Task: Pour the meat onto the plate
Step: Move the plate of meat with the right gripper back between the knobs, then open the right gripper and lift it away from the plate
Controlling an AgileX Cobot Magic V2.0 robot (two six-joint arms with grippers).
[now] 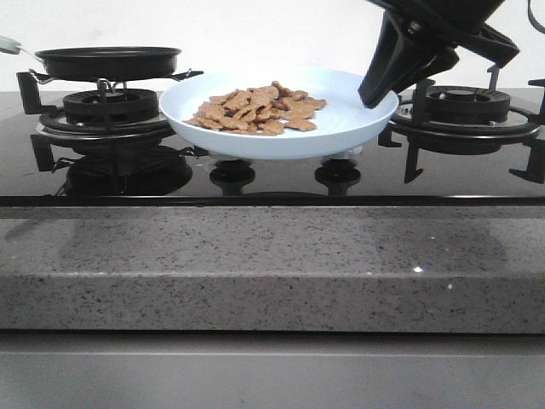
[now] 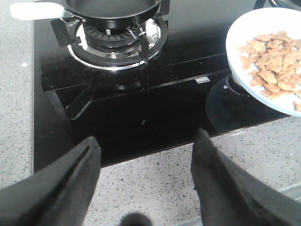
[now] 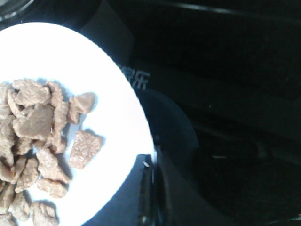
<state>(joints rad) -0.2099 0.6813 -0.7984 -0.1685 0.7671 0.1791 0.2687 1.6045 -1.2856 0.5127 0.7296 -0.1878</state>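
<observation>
Only the front view takes in the whole black glass hob [image 1: 281, 183]: the pale-blue plate [image 1: 358, 128] is at its centre, raised above the glass and the control knobs [image 1: 232, 175], the black frying pan [image 1: 108, 61] sits on the burner [image 1: 111, 106] at 9 o'clock of the plate, and a second, bare burner [image 1: 460, 106] lies at 3 o'clock. The right gripper [image 1: 375, 98] comes down from the top right and meets the plate's rim at about 3 o'clock; the right wrist view shows a dark finger [image 3: 146, 188] closed along that rim, pinching the plate [image 3: 113, 108]. The left gripper [image 2: 146, 188] shows only in its own wrist view, fingers [image 2: 61, 183] spread wide with nothing between them, above the speckled stone counter [image 2: 160, 183] at the hob's front edge. The meat [image 1: 260, 109] lies heaped on the plate's middle and left half, seen closer as rough brown pieces [image 3: 37, 141]; a bare band of plate runs around the heap. The pan's [image 2: 113, 8] inside cannot be judged. In front of the hob the counter [image 1: 272, 264] lies open.
</observation>
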